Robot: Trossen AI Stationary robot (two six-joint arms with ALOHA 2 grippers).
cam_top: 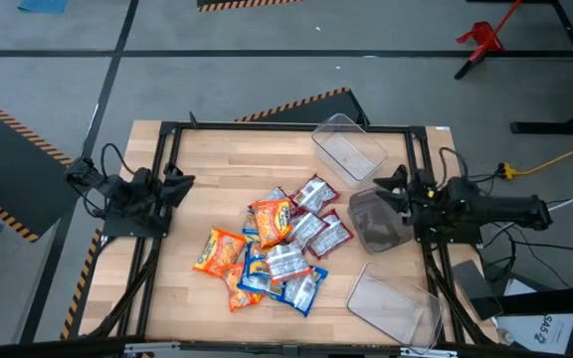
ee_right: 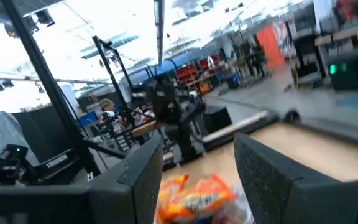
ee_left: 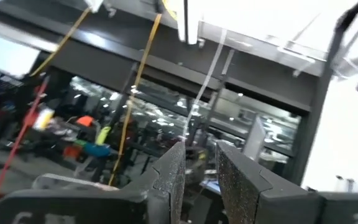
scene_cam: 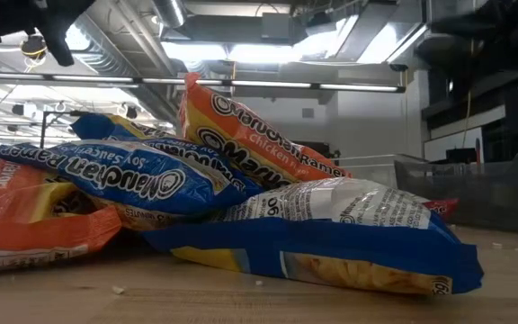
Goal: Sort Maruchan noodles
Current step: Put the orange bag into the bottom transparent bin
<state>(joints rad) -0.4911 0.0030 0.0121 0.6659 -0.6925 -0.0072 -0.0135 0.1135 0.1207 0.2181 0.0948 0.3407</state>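
The Maruchan noodle packets [cam_top: 277, 249] lie in a loose heap in the middle of the table, orange, blue with yellow, and maroon with white, several overlapping. The low view shows them close up [scene_cam: 268, 207]. My left gripper [cam_top: 185, 183] is raised at the table's left side, clear of the heap, its fingers a little apart [ee_left: 201, 180]. My right gripper [cam_top: 384, 185] is raised at the right side, by the dark grey tub's far end. It is open [ee_right: 197, 168] and points toward the heap, with an orange packet [ee_right: 197, 196] in its wrist view.
A dark grey tub [cam_top: 374, 221] stands right of the heap. One clear tub [cam_top: 348, 147] sits at the far right of the table, another [cam_top: 396, 303] at the near right corner. Bare wood [cam_top: 217, 189] lies between the left gripper and the heap.
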